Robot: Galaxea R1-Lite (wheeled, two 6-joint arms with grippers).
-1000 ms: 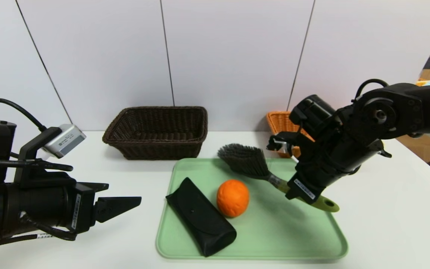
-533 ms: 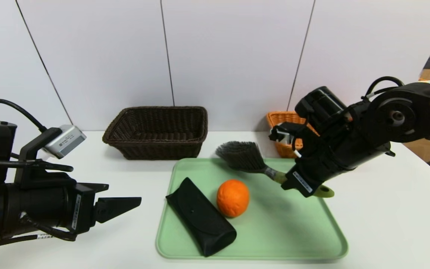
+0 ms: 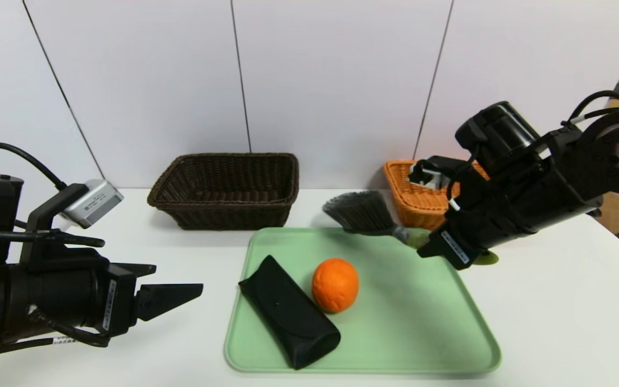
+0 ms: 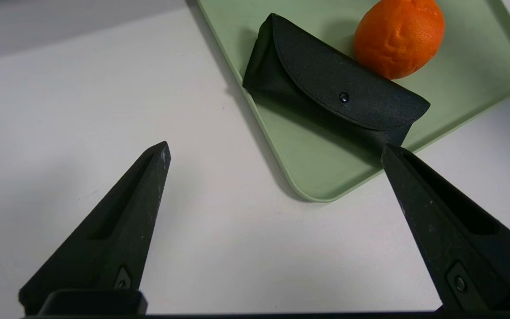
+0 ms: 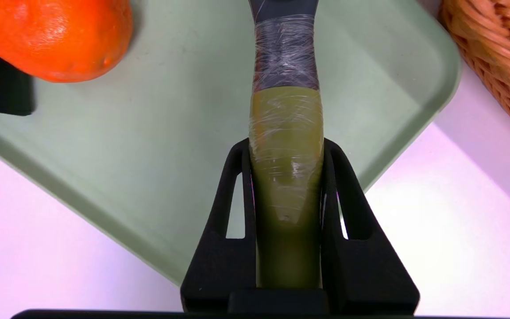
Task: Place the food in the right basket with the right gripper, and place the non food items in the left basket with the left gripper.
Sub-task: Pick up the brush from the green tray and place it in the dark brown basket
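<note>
Nothing looks sorted yet: the right pincer (image 5: 287, 177) grips the brush (image 3: 366, 213) by its handle near the orange-tan basket (image 3: 414, 200), while the orange (image 3: 335, 284) and case (image 3: 288, 312) lie on the tray (image 3: 422, 322), the left pincer (image 4: 272, 155) wide over the counter (image 4: 82, 110), the dark basket (image 3: 226, 189) apparently empty.

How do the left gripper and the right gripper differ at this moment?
The left gripper is open and holds nothing; the right gripper is shut on the brush by its handle. The left gripper is beside the green tray; the right gripper is over the tray's far right corner, near the orange basket. Both are black.
</note>
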